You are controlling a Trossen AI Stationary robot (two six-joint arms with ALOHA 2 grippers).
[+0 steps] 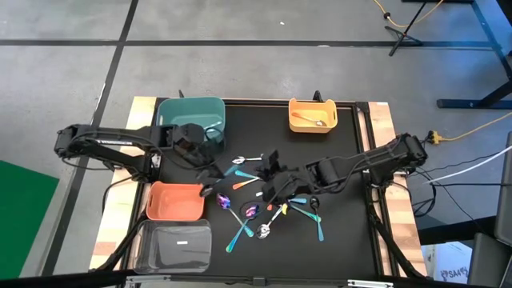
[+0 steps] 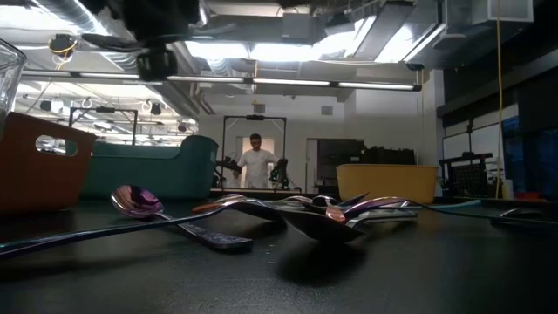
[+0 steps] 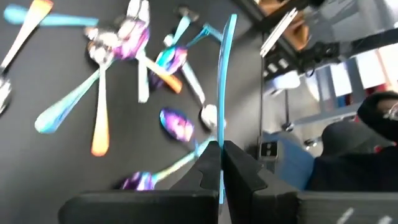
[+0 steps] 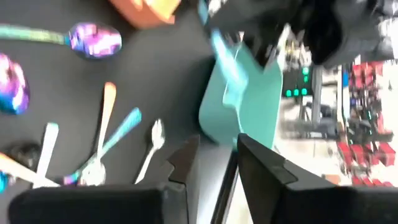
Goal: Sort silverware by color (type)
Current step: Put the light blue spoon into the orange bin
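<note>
The left gripper [image 3: 221, 163] has its jaws closed on a teal-blue spoon [image 3: 225, 81], lifted above the black surface [image 1: 344, 232] beside the teal bin [image 1: 192, 112]. The right gripper [image 4: 214, 155], jaws open and holding nothing, hovers over the scattered spoons [image 1: 264, 210] mid-surface, between the orange bin [image 1: 174, 202] and the yellow bin [image 1: 313, 115].

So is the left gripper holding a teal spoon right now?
Yes, the left gripper is shut on a teal-blue spoon whose handle sticks out past its fingers.
</note>
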